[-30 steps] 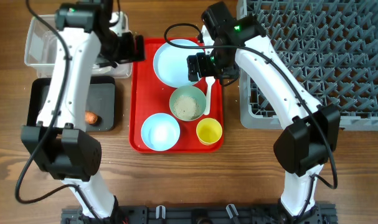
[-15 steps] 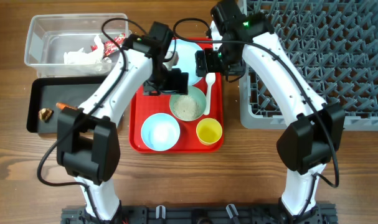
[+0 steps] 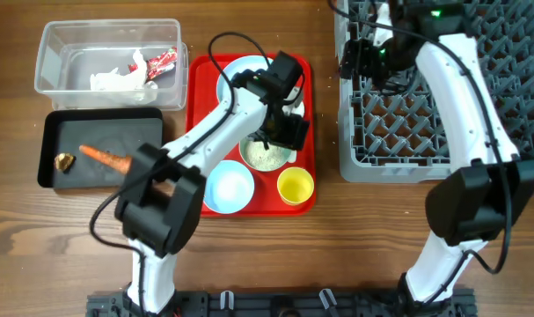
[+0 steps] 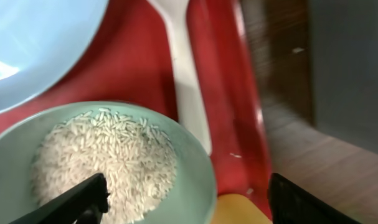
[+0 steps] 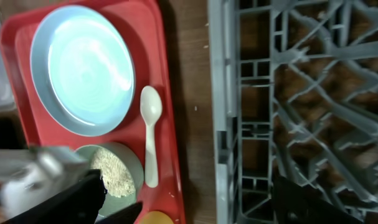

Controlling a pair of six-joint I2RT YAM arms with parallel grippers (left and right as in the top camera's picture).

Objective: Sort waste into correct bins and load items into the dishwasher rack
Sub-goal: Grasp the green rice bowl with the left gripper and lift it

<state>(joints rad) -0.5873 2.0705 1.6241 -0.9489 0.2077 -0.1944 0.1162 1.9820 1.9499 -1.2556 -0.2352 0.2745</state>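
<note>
My left gripper point(image 3: 285, 132) point(image 4: 189, 202) is open and empty, low over the pale green bowl point(image 3: 265, 158) point(image 4: 176, 186) of white rice point(image 4: 108, 162) on the red tray point(image 3: 196, 132). The white spoon point(image 4: 184, 81) point(image 5: 150, 137) lies beside that bowl. The light blue plate point(image 3: 234, 72) point(image 5: 83, 68), light blue bowl point(image 3: 227, 187) and yellow cup point(image 3: 295, 185) are also on the tray. My right gripper point(image 3: 359, 57) point(image 5: 198, 199) is open and empty above the left edge of the grey dishwasher rack point(image 3: 398, 167) point(image 5: 301, 93).
The clear tub point(image 3: 51, 66) at the back left holds a white wrapper point(image 3: 113, 79) and a red wrapper point(image 3: 161, 60). The black tray point(image 3: 91, 130) in front of it holds the carrot point(image 3: 104, 157) and a brown scrap point(image 3: 65, 161).
My left arm has swung from over the bins to the red tray and now hangs over the green bowl. My right arm has moved from the tray to over the rack.
</note>
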